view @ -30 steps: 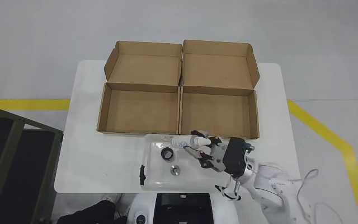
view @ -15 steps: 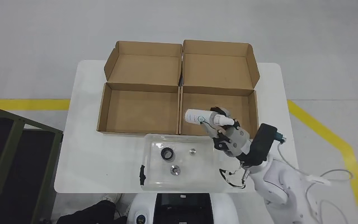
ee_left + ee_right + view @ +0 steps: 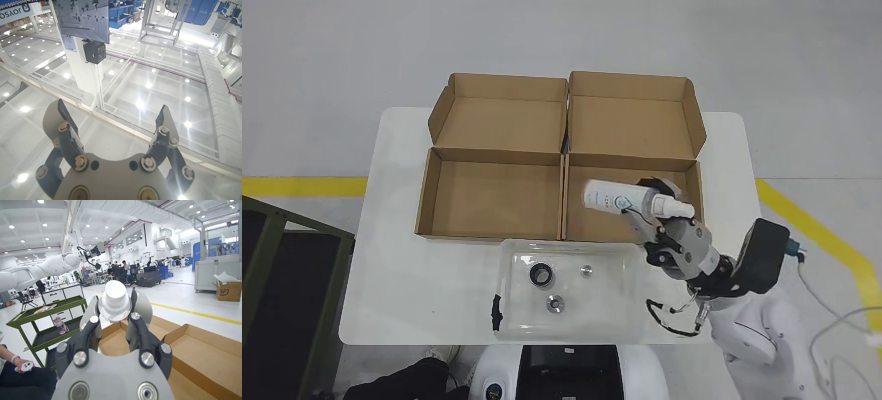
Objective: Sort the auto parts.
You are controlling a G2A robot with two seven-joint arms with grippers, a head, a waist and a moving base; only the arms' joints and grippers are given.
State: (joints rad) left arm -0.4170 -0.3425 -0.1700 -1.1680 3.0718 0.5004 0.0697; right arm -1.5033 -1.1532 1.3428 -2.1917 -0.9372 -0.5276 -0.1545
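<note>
One bottle (image 3: 614, 198), in the top view, is clamped in the right gripper (image 3: 647, 206) over the right box (image 3: 590, 226); I judge this the placing step, and the next move calls for lowering and release. In the left wrist view, the left gripper (image 3: 111, 113) has its jaws apart and empty. In the right wrist view, the bottle's cap faces the camera, and its label cannot be read.

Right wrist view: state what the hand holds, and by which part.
The right hand holds a white-capped bottle by its shoulder, just below the cap.
</note>
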